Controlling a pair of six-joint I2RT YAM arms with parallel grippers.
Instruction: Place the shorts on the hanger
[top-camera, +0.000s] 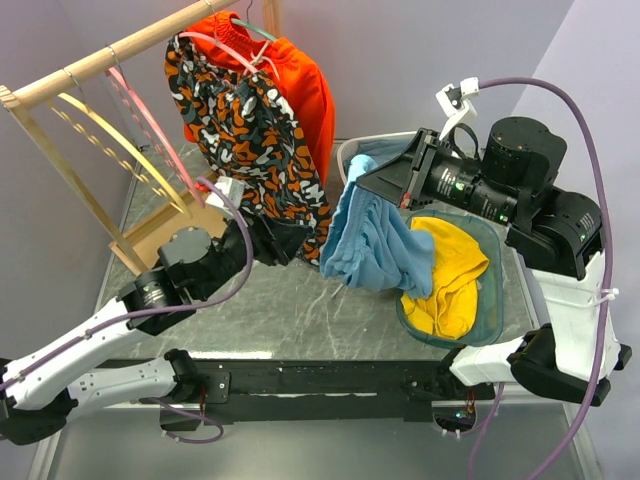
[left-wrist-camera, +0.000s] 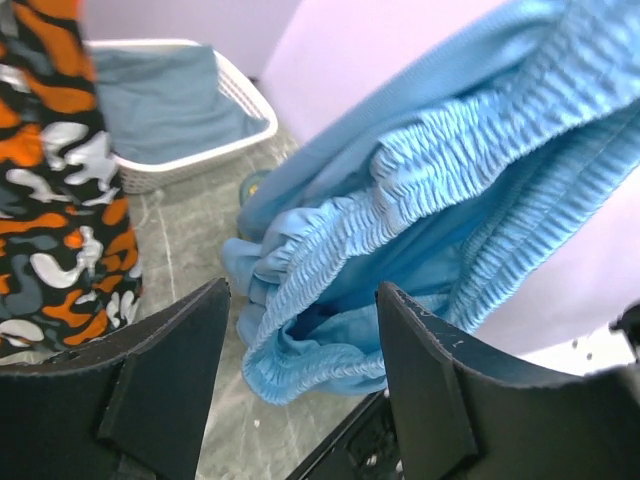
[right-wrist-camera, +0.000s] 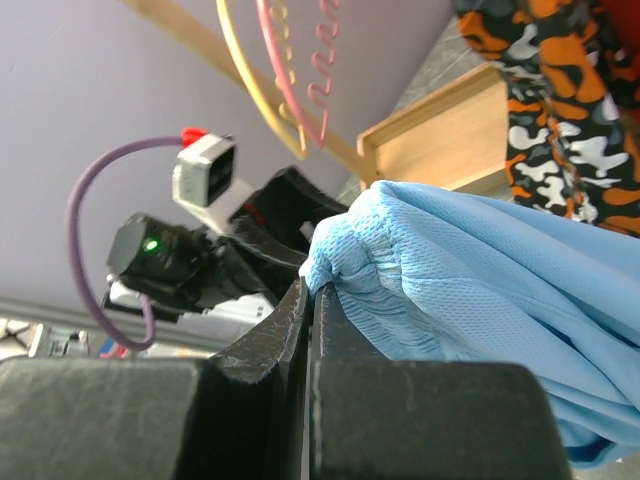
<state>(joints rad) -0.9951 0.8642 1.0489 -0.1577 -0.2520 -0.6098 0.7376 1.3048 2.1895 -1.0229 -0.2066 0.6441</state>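
Sky-blue shorts (top-camera: 375, 245) hung pinched in our tightly closed right gripper (right-wrist-camera: 310, 300).
Our left gripper (left-wrist-camera: 302, 292) gaped empty just left of the shorts, their gathered waistband (left-wrist-camera: 440, 150) slanting across straight ahead of its jaws.

1. Left arm (top-camera: 90, 340): runs raised from the near-left base toward the table centre, elbow well above the surface, wrist pointing right.
2. Left gripper (left-wrist-camera: 302, 298): jaws apart, both fingers clear, nothing pinched between them.
3. Right arm (top-camera: 550, 215): folded up over its base, forearm reaching left, held well above the table.
4. Right gripper (right-wrist-camera: 308, 300): fingers pressed flat together, clamped on a fold of the shorts (right-wrist-camera: 480, 260).
5. The grippers face each other, near but not touching.
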